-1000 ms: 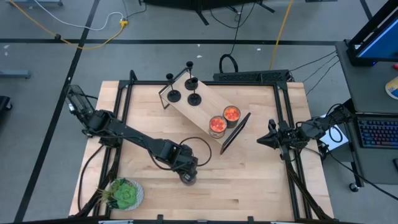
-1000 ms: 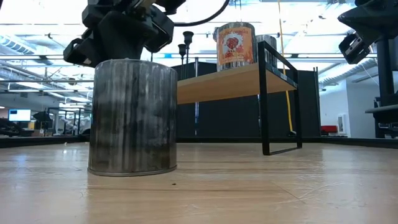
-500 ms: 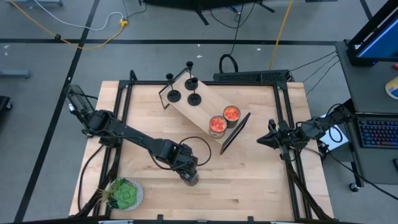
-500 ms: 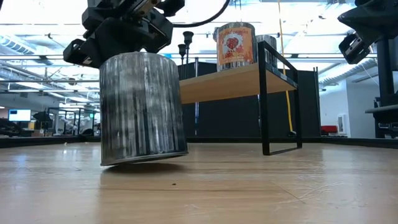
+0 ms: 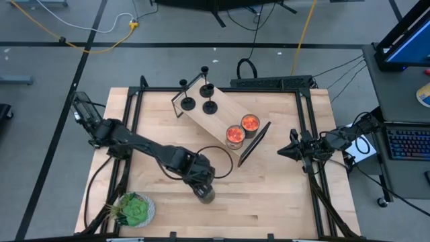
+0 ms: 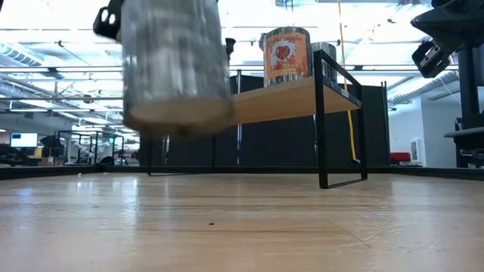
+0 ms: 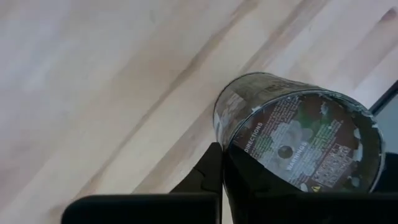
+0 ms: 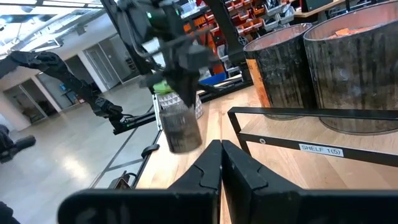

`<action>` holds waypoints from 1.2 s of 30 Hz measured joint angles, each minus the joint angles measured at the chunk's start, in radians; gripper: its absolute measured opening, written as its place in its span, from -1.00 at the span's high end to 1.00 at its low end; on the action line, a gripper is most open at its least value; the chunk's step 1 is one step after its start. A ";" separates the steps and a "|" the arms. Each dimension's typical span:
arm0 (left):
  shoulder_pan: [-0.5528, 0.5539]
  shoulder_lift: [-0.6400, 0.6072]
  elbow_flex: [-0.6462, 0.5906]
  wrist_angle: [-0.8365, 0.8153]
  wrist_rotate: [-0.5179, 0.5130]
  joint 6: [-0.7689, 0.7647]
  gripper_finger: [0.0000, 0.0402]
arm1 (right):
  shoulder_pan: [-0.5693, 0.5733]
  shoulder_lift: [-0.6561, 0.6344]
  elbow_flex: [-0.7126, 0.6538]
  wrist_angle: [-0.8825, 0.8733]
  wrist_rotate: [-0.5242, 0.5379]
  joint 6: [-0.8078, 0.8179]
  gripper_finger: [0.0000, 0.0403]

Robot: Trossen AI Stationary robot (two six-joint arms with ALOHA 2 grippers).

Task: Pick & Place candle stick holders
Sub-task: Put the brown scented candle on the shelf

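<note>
The left gripper (image 5: 203, 191) is clamped on a squat silver jar (image 6: 175, 68), carrying it clear of the wooden table (image 5: 269, 195) near the table's front middle. In the low view the jar hangs well above the boards with open air under its base. In the left wrist view the jar (image 7: 292, 134) sits between the arm's dark fingers (image 7: 208, 174), tipped so that its label-covered round end faces the camera. In the right wrist view the jar (image 8: 180, 124) shows beneath the far arm, off the tabletop. The right gripper (image 5: 282, 152) waits at the table's right edge, and in its own view its fingers (image 8: 208, 168) lie pressed together with nothing between them. The candle stick holders (image 5: 198, 94), three of them, stand upright at the rear end of the wooden shelf (image 5: 222, 121) that sits slantwise at the back of the table, well apart from both grippers. Two silver jars with orange-red contents stand side by side at the shelf's other end. A green plant (image 5: 134, 210) sits at the table's front left corner.
</note>
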 joint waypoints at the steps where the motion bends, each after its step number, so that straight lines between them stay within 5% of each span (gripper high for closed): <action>1: 0.000 0.000 0.031 -0.048 -0.006 0.010 0.99 | 0.000 0.000 0.000 0.000 0.000 0.000 1.00; 12: 0.015 -0.001 0.341 -0.414 -0.091 0.073 1.00 | 0.000 0.000 0.000 0.000 0.002 0.000 1.00; 36: 0.231 -0.002 0.660 -0.529 -0.258 0.267 1.00 | 0.000 0.000 0.000 0.000 0.005 -0.001 1.00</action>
